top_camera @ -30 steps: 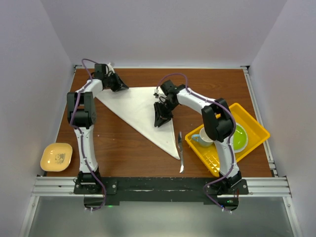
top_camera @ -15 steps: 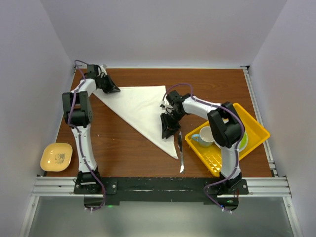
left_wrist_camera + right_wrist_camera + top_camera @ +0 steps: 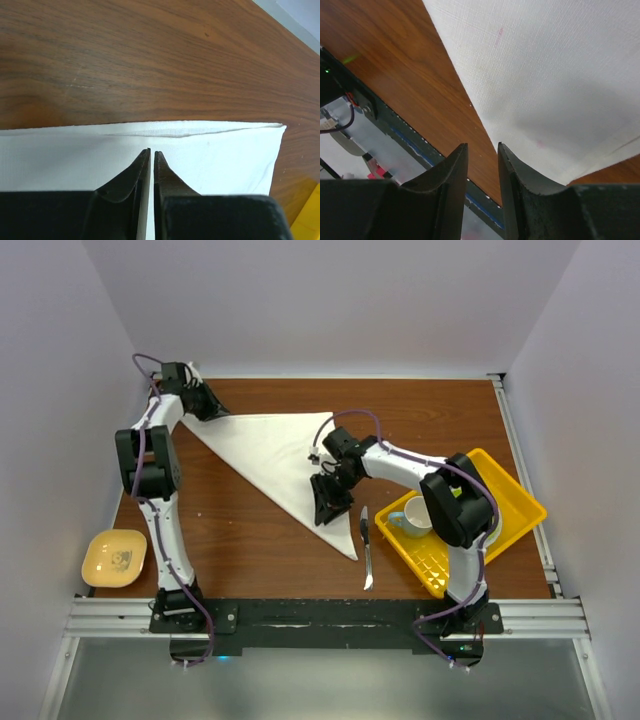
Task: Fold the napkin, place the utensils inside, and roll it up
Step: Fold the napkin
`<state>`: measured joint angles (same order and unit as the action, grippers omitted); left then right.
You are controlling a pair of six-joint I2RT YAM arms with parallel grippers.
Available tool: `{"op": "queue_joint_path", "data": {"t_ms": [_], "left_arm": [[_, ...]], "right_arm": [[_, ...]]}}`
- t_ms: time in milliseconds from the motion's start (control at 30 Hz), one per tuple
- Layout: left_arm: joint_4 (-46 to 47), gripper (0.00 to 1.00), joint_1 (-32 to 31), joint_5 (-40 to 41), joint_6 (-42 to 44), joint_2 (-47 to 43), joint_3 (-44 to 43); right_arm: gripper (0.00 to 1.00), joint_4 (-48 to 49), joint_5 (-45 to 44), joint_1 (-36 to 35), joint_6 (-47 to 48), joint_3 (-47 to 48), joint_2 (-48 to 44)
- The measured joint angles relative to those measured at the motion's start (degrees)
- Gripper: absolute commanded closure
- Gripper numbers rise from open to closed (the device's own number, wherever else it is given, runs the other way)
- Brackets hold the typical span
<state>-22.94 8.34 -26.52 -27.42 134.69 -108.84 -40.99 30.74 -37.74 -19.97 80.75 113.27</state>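
Note:
The white napkin (image 3: 275, 455) lies on the brown table folded into a triangle, its long tip pointing toward the near edge. My left gripper (image 3: 212, 410) is at the napkin's far-left corner, jaws shut and empty over the cloth (image 3: 225, 150), fingertips meeting (image 3: 151, 151). My right gripper (image 3: 328, 512) hovers over the napkin's right side near the diagonal edge, jaws a little apart and empty (image 3: 482, 146), with cloth (image 3: 545, 75) below. The silver knife (image 3: 366, 545) lies on the table just right of the napkin's tip, apart from both grippers.
A yellow tray (image 3: 520, 495) at the right holds a white cup (image 3: 412, 517) and a green bowl (image 3: 487, 520). A small yellow bowl (image 3: 113, 557) sits at the near left. The table's metal rail runs along the near edge.
My left gripper has moved left and back toward the far-left corner, the napkin shifting slightly with it. My right gripper has moved toward the near side along the napkin's right part.

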Motion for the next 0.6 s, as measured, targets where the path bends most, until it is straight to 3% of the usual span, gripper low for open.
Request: {"op": "queue_joint_path", "data": {"t_ms": [333, 600], "left_arm": [[-0.3, 0.94, 5.6, 3.7, 1.2, 0.3, 3.2], [-1.7, 0.93, 7.8, 4.9, 2.5, 1.8, -0.4]], "right_arm": [[0.66, 4.0, 0.7, -0.8, -1.1, -14.2, -3.9], [0.65, 2.6, 0.4, -0.8, -0.1, -11.6, -5.6]]}}
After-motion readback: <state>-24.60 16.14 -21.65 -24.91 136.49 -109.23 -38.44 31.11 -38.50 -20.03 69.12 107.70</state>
